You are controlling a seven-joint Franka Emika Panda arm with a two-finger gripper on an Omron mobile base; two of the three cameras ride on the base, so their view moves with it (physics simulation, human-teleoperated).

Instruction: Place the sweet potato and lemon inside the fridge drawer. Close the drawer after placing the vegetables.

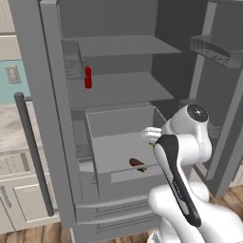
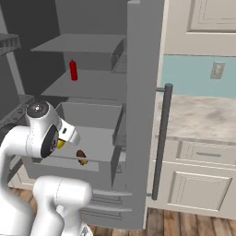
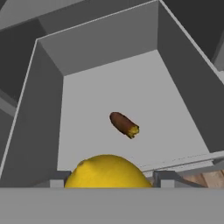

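The lemon [image 3: 107, 171] is sitting between the two dark fingertips at the bottom of the hand view, large and bright yellow, with the gripper [image 3: 107, 183] closing on it from both sides; in the right base view the lemon [image 2: 60, 144] is showing as a small yellow spot just beneath the wrist. It is hanging above the front part of the fridge drawer [image 3: 48, 113], not touching the floor of the bin. The sweet potato [image 3: 124, 124] is lying on the drawer floor, near the middle, apart from every wall, with its pale cut end pointing toward the front panel. From the left base view the sweet potato [image 1: 137, 164] is resting close behind the low front panel of the fridge drawer [image 1: 118, 121], which is standing pulled out of the open fridge. A red bottle [image 1: 88, 77] is standing upright on the shelf above the drawer, toward the left side. The fridge door [image 1: 35, 95] is standing swung open, its long dark handle [image 1: 33, 152] running vertically, with kitchen cabinets [image 2: 203, 184] lying beside it.
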